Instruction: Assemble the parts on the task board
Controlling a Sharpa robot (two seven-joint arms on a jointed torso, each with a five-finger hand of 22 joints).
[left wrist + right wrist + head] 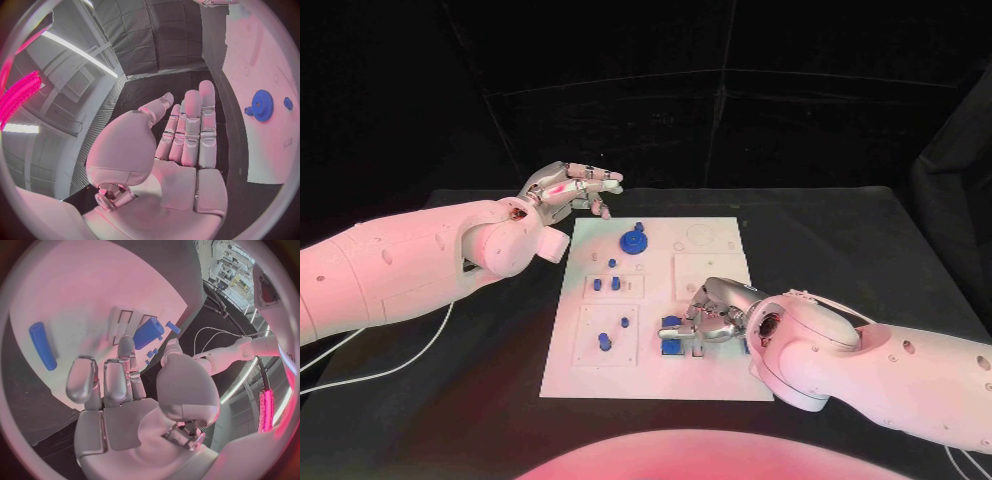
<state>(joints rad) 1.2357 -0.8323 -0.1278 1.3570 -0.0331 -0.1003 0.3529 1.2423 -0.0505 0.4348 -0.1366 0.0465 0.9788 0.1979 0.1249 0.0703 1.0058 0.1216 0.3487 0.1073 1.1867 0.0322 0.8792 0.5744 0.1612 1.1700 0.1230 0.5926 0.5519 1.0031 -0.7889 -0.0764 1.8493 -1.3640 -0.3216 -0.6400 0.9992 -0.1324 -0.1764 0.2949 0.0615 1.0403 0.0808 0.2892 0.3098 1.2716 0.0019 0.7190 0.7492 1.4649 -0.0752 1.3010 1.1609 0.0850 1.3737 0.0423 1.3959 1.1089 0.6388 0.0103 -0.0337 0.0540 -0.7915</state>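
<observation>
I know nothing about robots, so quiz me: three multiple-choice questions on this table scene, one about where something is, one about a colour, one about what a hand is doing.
1. Where does the blue toothed gear wheel sit?
A. on the bare black table
B. on the white rectangular task board
C. in the left hand

2. What colour are the small parts?
A. blue
B. yellow
C. green

3. What is the left hand doing?
A. gripping the gear
B. pressing the board
C. holding nothing, fingers extended

Answers: 1 B, the gear lies on the board's far part. 2 A, every piece looks blue. 3 C, the left wrist view shows a bare palm.
</observation>
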